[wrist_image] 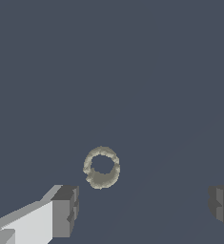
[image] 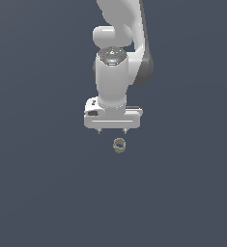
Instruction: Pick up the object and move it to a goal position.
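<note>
The object (image: 119,145) is a tiny tan-olive ring lying on the dark grey floor, just in front of and below the white gripper (image: 112,131) in the exterior view. In the wrist view the ring (wrist_image: 102,167) shows as a hollow circle, lying ahead of the gap between the fingers and nearer one of them. The gripper (wrist_image: 142,209) is open, its two grey fingertips (wrist_image: 66,209) wide apart, with nothing between them. The gripper hangs above the floor, pointing straight down, and does not touch the ring.
The white arm (image: 116,58) rises behind the gripper toward the top of the exterior view. Around it is only the flat dark grey floor (image: 47,193).
</note>
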### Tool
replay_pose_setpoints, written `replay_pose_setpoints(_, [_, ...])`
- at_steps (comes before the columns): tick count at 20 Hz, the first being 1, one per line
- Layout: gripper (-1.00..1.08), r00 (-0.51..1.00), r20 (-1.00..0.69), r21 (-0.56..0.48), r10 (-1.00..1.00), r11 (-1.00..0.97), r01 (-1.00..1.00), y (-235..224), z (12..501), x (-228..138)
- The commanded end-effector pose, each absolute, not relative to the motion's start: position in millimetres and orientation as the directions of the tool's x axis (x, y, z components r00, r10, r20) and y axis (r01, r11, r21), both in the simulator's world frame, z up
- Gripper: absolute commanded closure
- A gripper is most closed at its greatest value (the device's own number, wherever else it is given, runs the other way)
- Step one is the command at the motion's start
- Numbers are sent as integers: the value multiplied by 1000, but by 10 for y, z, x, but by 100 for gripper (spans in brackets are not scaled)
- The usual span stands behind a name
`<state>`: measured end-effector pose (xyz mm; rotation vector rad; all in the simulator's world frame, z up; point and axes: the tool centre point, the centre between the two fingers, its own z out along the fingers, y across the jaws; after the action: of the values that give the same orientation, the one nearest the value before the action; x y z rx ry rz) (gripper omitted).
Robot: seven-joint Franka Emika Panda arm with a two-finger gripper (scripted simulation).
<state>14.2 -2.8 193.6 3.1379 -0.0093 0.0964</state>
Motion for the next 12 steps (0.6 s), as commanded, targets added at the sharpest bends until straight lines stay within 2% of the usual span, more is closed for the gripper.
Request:
replay_pose_setpoints(1, [-92, 998, 61, 2, -6, -1000, -6, -28, 1936, 142])
replay_pose_setpoints(12, [-92, 997, 79, -35, 7, -999, 10, 172, 1970, 186])
